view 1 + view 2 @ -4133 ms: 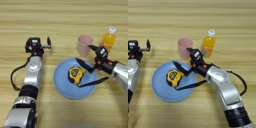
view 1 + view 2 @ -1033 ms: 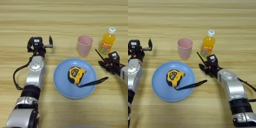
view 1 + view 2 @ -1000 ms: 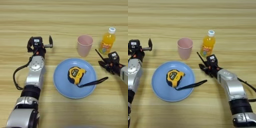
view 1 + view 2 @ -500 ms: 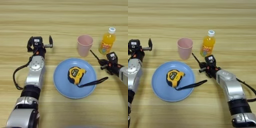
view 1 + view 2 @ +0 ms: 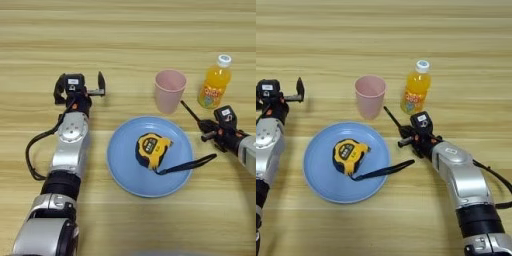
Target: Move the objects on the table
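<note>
Closest to the robot is the round light-blue plate [image 5: 122, 160], so I'll use that as the landmark. The yellow-and-black tape measure [image 5: 152, 149] sits on the plate a bit right of its middle, with its black wrist strap [image 5: 192, 163] trailing off to the right over the plate's rim onto the light wooden table [image 5: 130, 45]. Just off the plate's right edge is the right gripper [image 5: 401, 131], two thin black fingers spread apart and holding nothing, pointing up and left toward the gap between the plate and the pink plastic cup [image 5: 169, 90], which stands just beyond the plate's far rim. The small orange-juice bottle with white cap and colourful label [image 5: 215, 89] stands upright beyond the plate and to its right, right of the cup, with its long axis vertical. From the right gripper the bottle lies just ahead, near but not touching, so that arm is clearly the nearer one if the bottle goes next. The left gripper [image 5: 80, 87] is off to the plate's far left, fingers open and empty, well apart from both objects.
</note>
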Robot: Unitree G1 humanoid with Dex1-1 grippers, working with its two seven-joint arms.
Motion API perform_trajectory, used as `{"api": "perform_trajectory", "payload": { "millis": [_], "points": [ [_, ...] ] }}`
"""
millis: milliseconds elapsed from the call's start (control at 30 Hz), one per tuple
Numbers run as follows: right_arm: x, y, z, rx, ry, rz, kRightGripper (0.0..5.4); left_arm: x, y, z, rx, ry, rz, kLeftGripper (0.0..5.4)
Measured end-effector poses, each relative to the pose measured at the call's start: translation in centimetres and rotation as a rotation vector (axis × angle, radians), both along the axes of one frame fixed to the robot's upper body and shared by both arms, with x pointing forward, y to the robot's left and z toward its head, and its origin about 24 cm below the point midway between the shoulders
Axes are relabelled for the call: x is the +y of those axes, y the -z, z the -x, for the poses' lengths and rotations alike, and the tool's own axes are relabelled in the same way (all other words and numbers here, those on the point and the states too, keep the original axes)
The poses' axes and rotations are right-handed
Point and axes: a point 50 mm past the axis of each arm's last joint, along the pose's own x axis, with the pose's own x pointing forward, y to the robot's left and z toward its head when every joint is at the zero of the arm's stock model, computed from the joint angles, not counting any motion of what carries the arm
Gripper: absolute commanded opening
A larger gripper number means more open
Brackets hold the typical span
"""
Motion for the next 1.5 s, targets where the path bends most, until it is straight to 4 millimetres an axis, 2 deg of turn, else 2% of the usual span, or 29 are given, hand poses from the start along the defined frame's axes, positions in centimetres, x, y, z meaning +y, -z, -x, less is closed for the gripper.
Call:
{"api": "perform_trajectory", "payload": {
  "millis": [100,433,767,1100,1400,1500],
  "points": [
    [-0.3,-2.1,-0.3,-0.079,0.016,-0.009,0.29,0.0,0.0,0.0,0.000,0.000,0.000,5.40],
    [-0.7,-5.3,-0.1,-0.185,0.026,-0.027,0.28,0.0,0.0,0.0,0.000,0.000,-0.001,5.40],
    [-0.6,-10.0,0.8,-0.355,0.011,-0.075,0.28,0.0,0.0,0.0,0.000,0.000,-0.001,5.40],
    [-1.1,-11.8,1.4,-0.412,0.013,-0.083,0.28,0.0,0.0,0.0,0.000,0.000,-0.001,5.40],
    [-4.6,-13.6,1.9,-0.480,0.152,-0.049,0.28,0.0,0.0,0.0,0.000,0.000,-0.001,5.40],
    [-5.1,-13.8,2.0,-0.488,0.174,-0.042,0.28,-0.1,0.0,0.0,0.000,0.000,-0.001,5.40]
  ]
}}
